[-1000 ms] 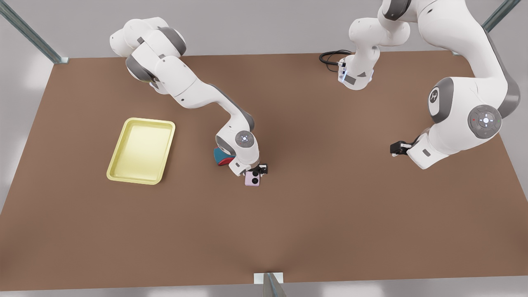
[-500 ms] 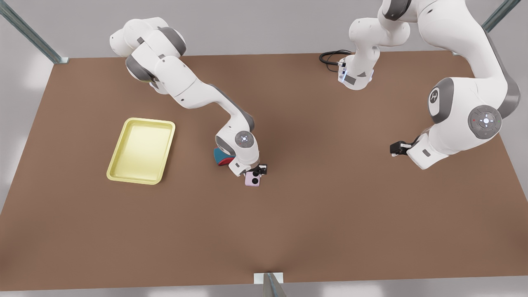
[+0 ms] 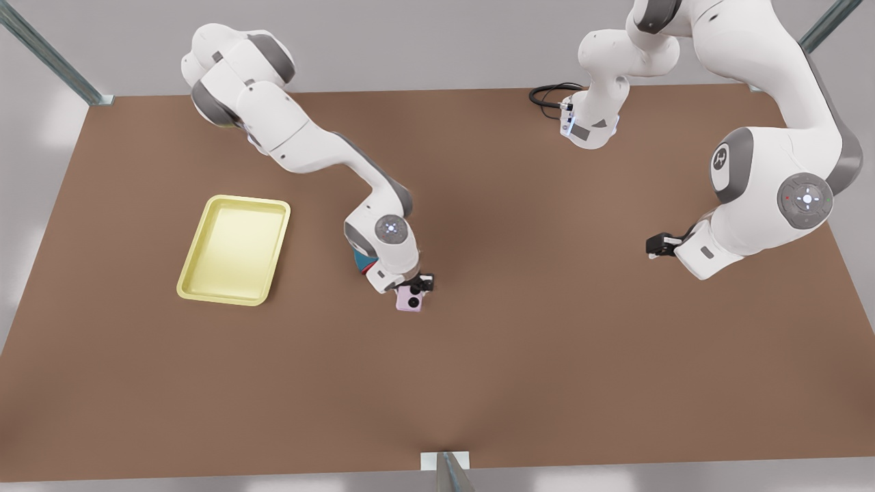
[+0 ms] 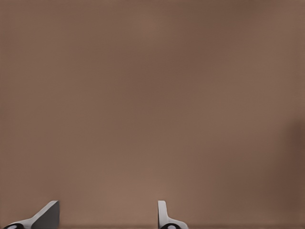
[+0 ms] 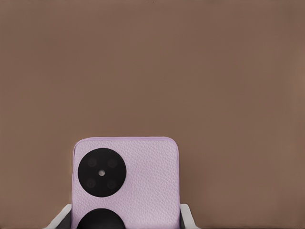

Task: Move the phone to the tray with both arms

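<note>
Scanning the front view from its left, we first meet the tray (image 3: 234, 249), lying flat on the brown surface (image 3: 478, 383), well apart from the right end effector (image 3: 414, 285) and on the side toward the front view's left. Next comes the right end effector itself, near the middle of the surface, its fingers clamped on the phone (image 3: 409, 298); the right wrist view shows the phone (image 5: 125, 183) set between the two fingers (image 5: 188, 217), its pale pink back and black camera lenses facing that camera. Just beside this end effector, tucked behind the wrist, a teal-and-red mouse (image 3: 362, 263) peeks out, mostly hidden by the arm. Whether the phone touches the surface we cannot tell. Farther toward the front view's right, well apart from the phone, the left end effector (image 3: 657, 245) hangs over bare surface while its arm waits; the left wrist view shows its fingers (image 4: 164, 215) standing apart with nothing between them. A black cable (image 3: 547, 96) lies at the far edge, beyond it.
</note>
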`<state>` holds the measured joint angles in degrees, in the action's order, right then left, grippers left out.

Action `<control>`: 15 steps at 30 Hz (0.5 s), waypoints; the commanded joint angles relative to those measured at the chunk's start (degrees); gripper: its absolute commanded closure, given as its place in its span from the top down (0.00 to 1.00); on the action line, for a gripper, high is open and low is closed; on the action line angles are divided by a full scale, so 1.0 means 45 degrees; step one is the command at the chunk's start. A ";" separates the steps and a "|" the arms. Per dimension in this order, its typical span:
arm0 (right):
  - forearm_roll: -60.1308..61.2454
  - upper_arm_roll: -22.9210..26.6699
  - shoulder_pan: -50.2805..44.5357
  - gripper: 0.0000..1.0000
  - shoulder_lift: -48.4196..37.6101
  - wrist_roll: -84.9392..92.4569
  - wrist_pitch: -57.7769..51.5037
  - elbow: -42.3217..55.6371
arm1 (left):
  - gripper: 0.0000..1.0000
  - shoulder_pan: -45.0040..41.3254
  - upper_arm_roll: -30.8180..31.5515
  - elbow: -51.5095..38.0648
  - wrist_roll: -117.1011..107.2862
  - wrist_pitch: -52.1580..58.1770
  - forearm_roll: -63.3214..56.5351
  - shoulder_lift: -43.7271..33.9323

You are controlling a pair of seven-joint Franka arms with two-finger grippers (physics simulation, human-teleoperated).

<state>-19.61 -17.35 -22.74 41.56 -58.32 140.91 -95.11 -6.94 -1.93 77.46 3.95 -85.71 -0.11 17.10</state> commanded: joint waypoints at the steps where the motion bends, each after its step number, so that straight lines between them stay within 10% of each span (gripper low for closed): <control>1: -0.0017 -0.0363 0.0853 0.77 -0.0582 0.1378 -0.0513 -0.0738 | 1.00 0.0000 0.0000 -0.0006 0.0022 0.0005 0.0025 -0.0010; 15: 0.0042 -0.3098 1.0502 0.77 -0.7027 1.0303 0.0268 -0.9547 | 1.00 -0.0019 0.0019 0.0013 0.0002 0.0044 0.0044 -0.0010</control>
<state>-19.36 -31.16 23.68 11.54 -40.03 141.26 -136.61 -7.03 -1.82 77.48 3.96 -85.56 0.11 17.11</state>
